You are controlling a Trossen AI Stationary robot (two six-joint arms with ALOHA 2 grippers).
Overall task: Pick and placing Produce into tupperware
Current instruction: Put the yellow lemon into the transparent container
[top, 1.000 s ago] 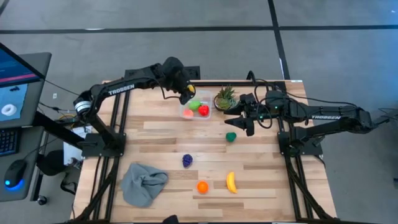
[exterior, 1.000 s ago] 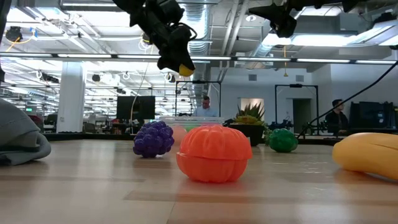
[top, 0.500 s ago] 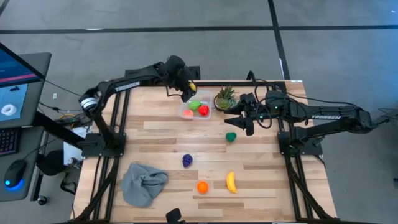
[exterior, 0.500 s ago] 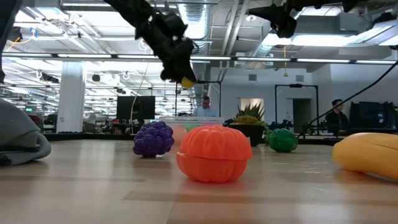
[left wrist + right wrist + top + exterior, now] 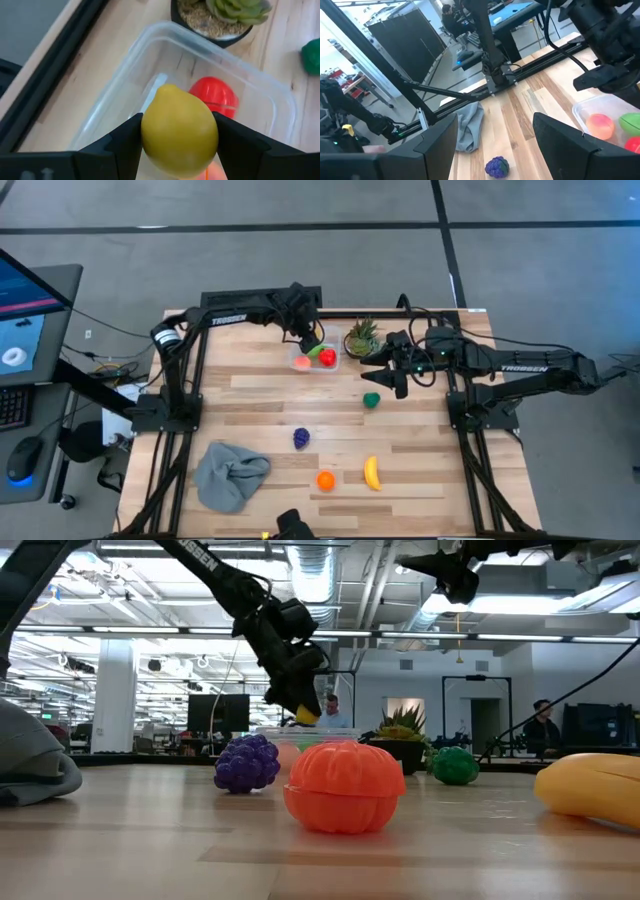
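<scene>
Holding lemon (image 5: pixel 179 131) above tupperware (image 5: pixel 125 85) rim.

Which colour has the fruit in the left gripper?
The lemon is yellow; the left wrist view shows it best.

The high view looks straight down on the whole table (image 5: pixel 260 395). The low view looks level across it from near an orange fruit (image 5: pixel 344 786). Each wrist view faces past its own fingers; both share the tupperware (image 5: pixel 252 90) ahead.
</scene>
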